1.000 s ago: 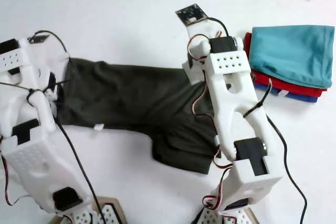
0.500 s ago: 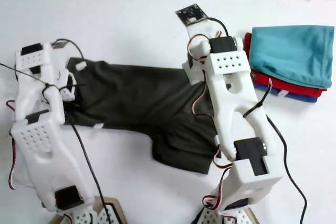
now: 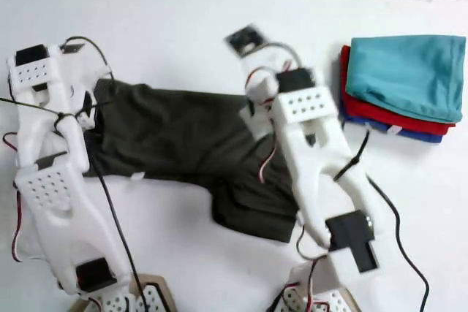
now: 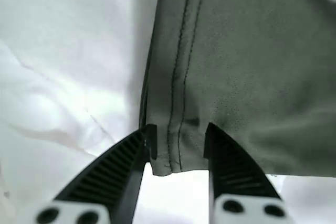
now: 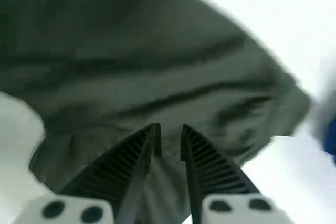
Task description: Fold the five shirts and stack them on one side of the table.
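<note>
so the dark shirt (image 3: pixel 183 144) lies flat mid-table, its fold only starting. the left gripper (image 4: pixel 176 145) stands open astride the hem corner; whether the right gripper (image 5: pixel 169 135) grips cloth i cannot tell. next, probably, pinch the hem and carry it across.

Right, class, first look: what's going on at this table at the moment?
Two robot arms are working on a dark shirt spread across the white table. The left gripper is open and straddles the stitched hem at one end of the shirt. The right gripper is down over the fabric at the other end. A stack of three folded shirts, teal on top, sits at the table's side beyond the right arm.
</note>
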